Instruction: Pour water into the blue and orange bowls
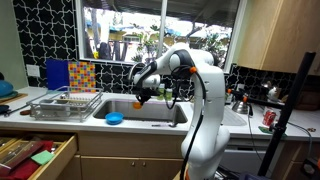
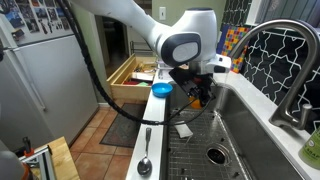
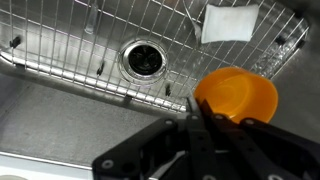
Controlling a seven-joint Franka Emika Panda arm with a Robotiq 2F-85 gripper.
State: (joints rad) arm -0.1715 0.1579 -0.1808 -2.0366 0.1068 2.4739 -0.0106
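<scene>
My gripper (image 3: 196, 112) is shut on the rim of the orange bowl (image 3: 238, 94) and holds it above the wire grid in the sink. In both exterior views the bowl shows only as a small orange patch (image 1: 139, 103) (image 2: 197, 92) at the fingers (image 1: 145, 93) (image 2: 195, 88), over the sink. The blue bowl (image 1: 114, 118) (image 2: 161, 89) sits upright on the front edge of the counter by the sink, apart from the gripper. I see a metal kettle on the counter in the first exterior view.
A wire grid lies on the sink floor around the drain (image 3: 140, 58), with a white cloth (image 3: 228, 22) on it. A faucet (image 2: 285, 60) stands at the back. A dish rack (image 1: 65, 103), a spoon (image 2: 145, 160), a red can (image 1: 267, 118) and an open drawer (image 1: 35, 155) are nearby.
</scene>
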